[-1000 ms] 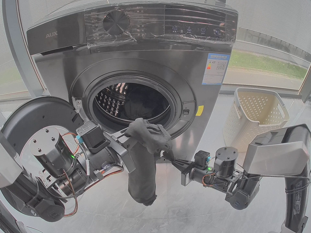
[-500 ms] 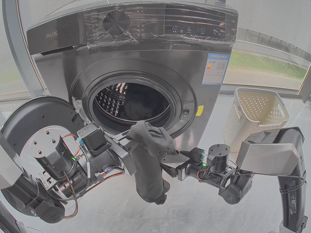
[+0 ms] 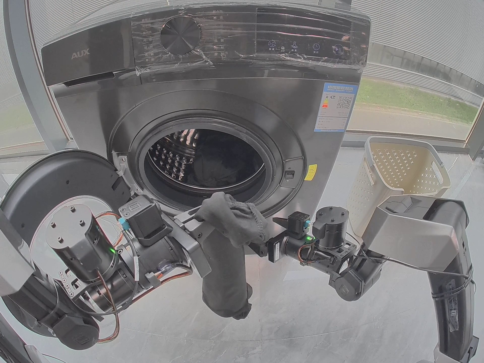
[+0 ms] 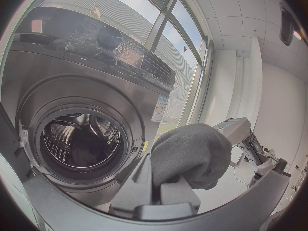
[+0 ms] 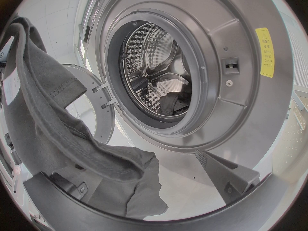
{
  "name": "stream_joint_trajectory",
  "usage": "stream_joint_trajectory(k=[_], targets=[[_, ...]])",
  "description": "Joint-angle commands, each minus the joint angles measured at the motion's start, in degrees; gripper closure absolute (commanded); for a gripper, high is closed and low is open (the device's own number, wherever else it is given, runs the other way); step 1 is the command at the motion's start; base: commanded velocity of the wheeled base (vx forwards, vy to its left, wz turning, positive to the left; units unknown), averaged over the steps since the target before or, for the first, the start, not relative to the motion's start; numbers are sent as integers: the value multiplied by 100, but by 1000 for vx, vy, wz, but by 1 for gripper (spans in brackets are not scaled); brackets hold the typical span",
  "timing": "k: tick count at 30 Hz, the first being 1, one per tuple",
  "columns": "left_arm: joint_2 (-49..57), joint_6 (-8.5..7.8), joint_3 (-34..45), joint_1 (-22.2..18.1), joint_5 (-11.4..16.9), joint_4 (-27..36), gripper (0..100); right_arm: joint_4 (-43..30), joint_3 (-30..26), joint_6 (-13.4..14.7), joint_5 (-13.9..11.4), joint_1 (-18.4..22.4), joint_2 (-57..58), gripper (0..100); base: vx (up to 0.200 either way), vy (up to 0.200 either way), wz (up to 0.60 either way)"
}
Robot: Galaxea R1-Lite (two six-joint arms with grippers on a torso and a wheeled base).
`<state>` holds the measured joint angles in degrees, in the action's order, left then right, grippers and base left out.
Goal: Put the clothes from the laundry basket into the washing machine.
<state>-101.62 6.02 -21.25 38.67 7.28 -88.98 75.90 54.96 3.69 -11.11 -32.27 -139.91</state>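
Head view: the left gripper (image 3: 197, 221) has its fingers pinched tight on a dark grey cloth garment (image 3: 233, 217). One bunched end is heaped over the fingertips. The rest hangs straight down below them as a long limp fold, above the pale polished stone floor (image 3: 302, 318). In the left wrist view the same left gripper (image 4: 154, 190) has the garment (image 4: 189, 154) mounded up over the closed fingers.

The right gripper (image 3: 259, 247) sits just beside the bunched end, on the side away from the left fingers. Its fingers are spread wide and clamp nothing. In the right wrist view, where the gripper (image 5: 134, 167) looks toward the machine, the garment (image 5: 48, 113) is draped across one finger and spills down past it. The other finger (image 5: 224, 174) stands bare and well apart from the cloth.

Just beyond both sets of fingertips is the silver-grey front-loading washing machine (image 3: 227, 97). Its round drum opening (image 3: 206, 160) lies above and just past the left fingers. Inside the shiny perforated drum (image 5: 150, 58) a heap of dark clothes (image 5: 175, 101) lies low down.

The machine's round dark-glass door (image 3: 55, 182) is swung fully open, out to the side behind the left arm's wrist.

The cream perforated plastic laundry basket (image 3: 398, 177) stands on the floor beside the machine. It is well apart from the right fingers, back along the right arm.
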Motion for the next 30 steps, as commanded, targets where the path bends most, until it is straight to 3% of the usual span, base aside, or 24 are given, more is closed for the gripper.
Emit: stream_joint_trajectory(k=[1, 4, 5, 13, 20, 30], targets=[[2, 4, 15, 0, 2, -23, 100, -5, 112, 0, -23, -78, -71, 0, 0, 0, 0], [2, 13, 7, -26, 2, -14, 100, -5, 94, 0, -50, -175, -63, 0, 0, 0, 0], [2, 22, 7, -35, 2, -14, 100, -5, 94, 9, -76, -183, -54, 100, 0, 0, 0], [-7, 31, 7, -61, 2, -14, 100, 39, -46, 9, -173, -201, 25, 100, 0, 0, 0], [-16, 57, -29, -132, 2, -23, 100, 83, -758, -9, -146, -166, 676, 100, 0, 0, 0], [310, 233, 24, -914, -69, -23, 100, 39, -2973, -71, -85, -43, 3462, 100, 0, 0, 0]])
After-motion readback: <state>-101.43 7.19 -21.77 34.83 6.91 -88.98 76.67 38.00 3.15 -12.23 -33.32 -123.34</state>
